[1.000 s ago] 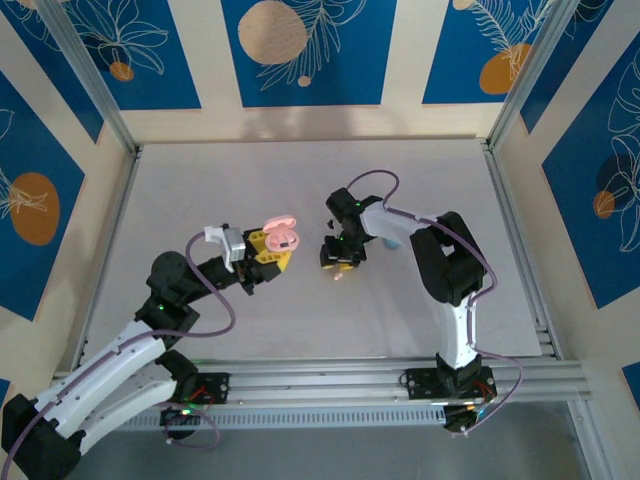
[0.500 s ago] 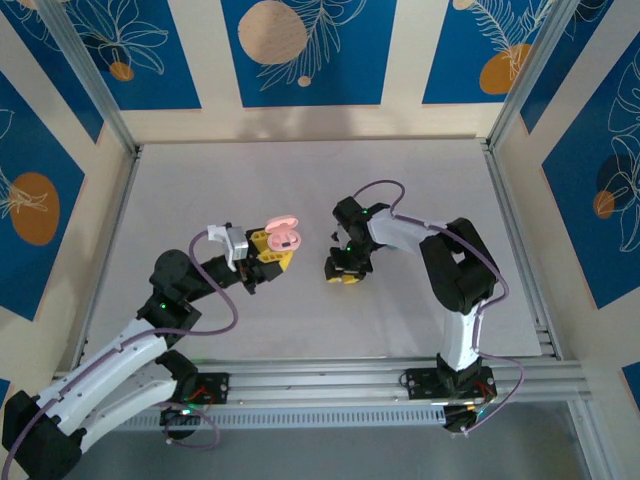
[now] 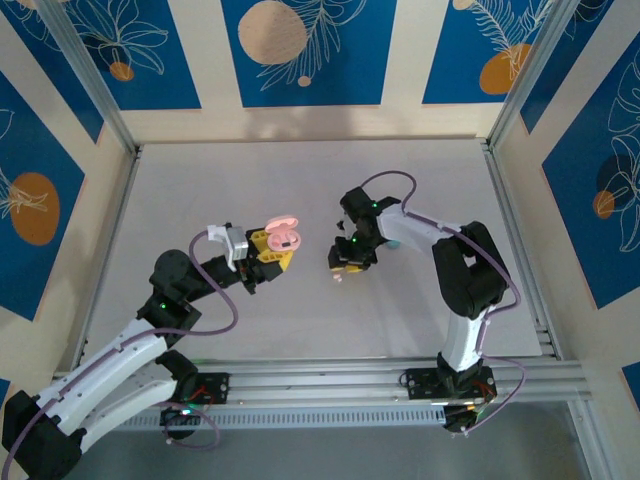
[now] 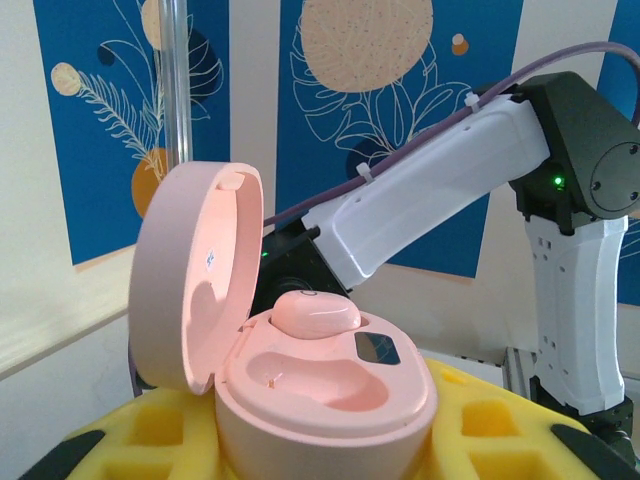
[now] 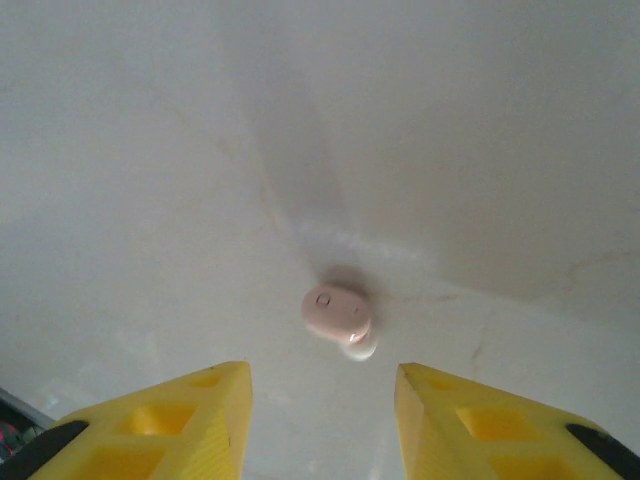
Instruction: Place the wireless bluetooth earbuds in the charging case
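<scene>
At left, the left gripper (image 3: pixel 262 252) has its yellow fingers (image 4: pixel 150 435) closed on the base of the pink charging case (image 4: pixel 322 400), which appears to be held above the table (image 3: pixel 300 180) with its lid (image 4: pixel 195 275) hinged open toward the back. The seated earbud (image 4: pixel 315 313), pink, rests at the far socket. The near socket (image 4: pixel 300 372) is empty. At centre-right, the right gripper (image 3: pixel 347 262) hangs over the loose earbud (image 5: pixel 338 312), a second pink bud lying alone on the table just beyond the fingertips. Its fingers (image 5: pixel 200 420) stand apart and hold nothing. Step in hand, as judged: collecting the second pink bud, one half of the pair being already housed. The next move calls for a short descent that brings the bud between the pads, a light pinch on so small and rounded a part, then a carry leftward to the empty socket, with the bud turned to match the recess. Markings: a small white sticker (image 4: pixel 212 258) inside the lid and a dark window (image 4: pixel 378 348) on the case deck. Neither is legible, and no brand can be read.
</scene>
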Robot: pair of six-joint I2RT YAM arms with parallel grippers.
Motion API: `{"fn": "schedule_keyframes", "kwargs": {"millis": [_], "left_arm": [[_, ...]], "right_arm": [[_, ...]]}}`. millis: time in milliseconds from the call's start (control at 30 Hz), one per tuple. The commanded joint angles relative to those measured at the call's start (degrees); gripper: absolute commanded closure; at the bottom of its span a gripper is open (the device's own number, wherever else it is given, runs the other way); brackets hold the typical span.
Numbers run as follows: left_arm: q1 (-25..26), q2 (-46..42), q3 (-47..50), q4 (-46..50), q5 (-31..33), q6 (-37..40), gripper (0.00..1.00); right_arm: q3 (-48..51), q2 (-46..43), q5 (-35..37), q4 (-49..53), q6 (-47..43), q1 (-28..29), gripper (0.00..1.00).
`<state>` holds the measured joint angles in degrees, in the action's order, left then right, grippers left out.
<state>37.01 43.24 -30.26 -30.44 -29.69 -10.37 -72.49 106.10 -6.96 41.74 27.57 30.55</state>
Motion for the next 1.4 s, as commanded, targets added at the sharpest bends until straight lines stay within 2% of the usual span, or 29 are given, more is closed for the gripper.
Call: {"fn": "schedule_keyframes", "kwargs": {"millis": [0,233,567,900,1000,1367], "left_arm": [[0.5,-0.92,-0.24,-0.76,-0.04,0.18,0.75],[0.47,-0.88,-0.28,-0.77,-0.17,0.19,0.75],[0.47,-0.68,-0.07,-1.15,-0.28,-0.09,0.75],[0.51,-0.5,-0.27,-1.2,-0.41,-0.3,0.75],[0.51,-0.49,-0.31,-1.12,-0.41,-0.33,0.75],[0.46,-0.53,-0.28,-1.11,-0.19,-0.33,0.75]], "right_arm": [[-2.36,2.89,-2.6,-1.82,-0.94,0.26,0.56],[-2.87,6.09,-3.2,-2.51,-0.84,1.18,0.56],[0.97,4.1,-5.56,-2.36,-2.7,1.36,0.58],[1.67,4.03,-7.53,-4.27,-2.27,1.89,0.62],[1.33,4.52,-8.6,-4.69,-2.48,1.89,0.67],[0.04,5.07,-8.71,-2.3,-1.92,3.03,0.65]]}}
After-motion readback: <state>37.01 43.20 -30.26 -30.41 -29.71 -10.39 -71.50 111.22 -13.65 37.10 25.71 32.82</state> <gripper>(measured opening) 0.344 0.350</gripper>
